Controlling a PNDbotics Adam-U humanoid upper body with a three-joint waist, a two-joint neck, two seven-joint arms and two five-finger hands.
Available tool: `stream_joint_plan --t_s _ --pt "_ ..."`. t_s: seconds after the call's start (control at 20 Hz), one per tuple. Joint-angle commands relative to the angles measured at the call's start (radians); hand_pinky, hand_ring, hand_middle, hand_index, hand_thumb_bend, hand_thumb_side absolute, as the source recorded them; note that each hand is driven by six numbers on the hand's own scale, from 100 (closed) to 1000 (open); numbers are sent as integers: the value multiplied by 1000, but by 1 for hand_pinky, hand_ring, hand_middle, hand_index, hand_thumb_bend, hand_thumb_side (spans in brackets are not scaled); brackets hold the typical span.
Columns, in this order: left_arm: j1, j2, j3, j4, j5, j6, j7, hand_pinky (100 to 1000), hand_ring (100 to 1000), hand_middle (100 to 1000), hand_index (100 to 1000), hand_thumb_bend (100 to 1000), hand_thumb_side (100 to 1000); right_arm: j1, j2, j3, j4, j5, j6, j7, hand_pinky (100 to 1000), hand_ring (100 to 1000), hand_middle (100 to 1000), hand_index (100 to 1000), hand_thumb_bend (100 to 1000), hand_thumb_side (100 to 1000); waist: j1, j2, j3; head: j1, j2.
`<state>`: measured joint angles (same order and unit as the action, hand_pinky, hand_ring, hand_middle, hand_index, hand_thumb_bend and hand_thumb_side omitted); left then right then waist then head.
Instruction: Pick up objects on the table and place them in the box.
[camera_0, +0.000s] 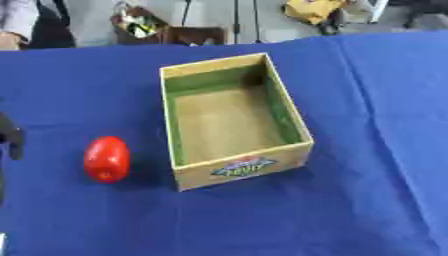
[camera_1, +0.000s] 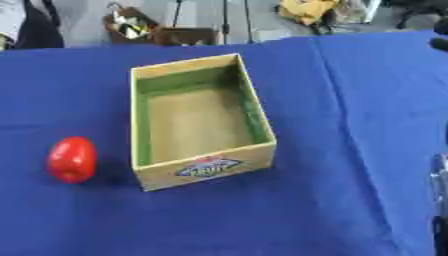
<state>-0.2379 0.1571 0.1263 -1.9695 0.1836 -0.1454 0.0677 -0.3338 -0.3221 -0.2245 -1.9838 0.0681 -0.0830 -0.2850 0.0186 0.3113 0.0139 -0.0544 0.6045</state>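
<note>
A red egg-shaped object (camera_0: 107, 159) lies on the blue tablecloth, just left of the box and apart from it. The cardboard box (camera_0: 245, 168) stands open-topped in the middle, with green inner walls, a printed label on its front wall and nothing inside. A black part of my left hand (camera_0: 10, 136) shows at the left edge, a short way left of the red object and not touching it. A silver and black sliver of my right hand or arm (camera_1: 438, 200) shows at the lower right edge, far from the box.
The blue cloth (camera_0: 367, 125) covers the whole table, with a fold line running down its right part. Beyond the far edge stand a basket of items (camera_0: 140, 25), stand legs and a yellow object (camera_0: 311, 9). A person stands at the far left.
</note>
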Motion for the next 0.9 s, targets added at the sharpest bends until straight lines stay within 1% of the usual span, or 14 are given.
stream_joint_plan --t_s 0.05,0.7,0.8,0.9 --pt "-6 9 4 -21 -4 -1 -2 100 272 290 591 100 789 -7 -18 -3 -16 3 -1 5 719 726 623 762 100 814 -1 -14 1 -2 -12" --pt "-8 10 4 -21 -5 -1 -3 100 272 290 592 100 790 -8 -18 -3 -16 3 -2 7 720 727 623 762 100 815 -3 -13 1 -2 -11" --pt "-12 28 6 -18 -13 2 -4 100 271 291 595 100 789 -6 -19 -3 -16 3 -1 7 720 727 623 762 100 816 -3 -14 1 -4 -9" --pt "-29 76 18 -13 -64 8 -6 100 274 300 612 100 783 -4 -20 -3 -16 3 -1 7 720 727 623 763 100 816 -3 -18 3 -6 -6"
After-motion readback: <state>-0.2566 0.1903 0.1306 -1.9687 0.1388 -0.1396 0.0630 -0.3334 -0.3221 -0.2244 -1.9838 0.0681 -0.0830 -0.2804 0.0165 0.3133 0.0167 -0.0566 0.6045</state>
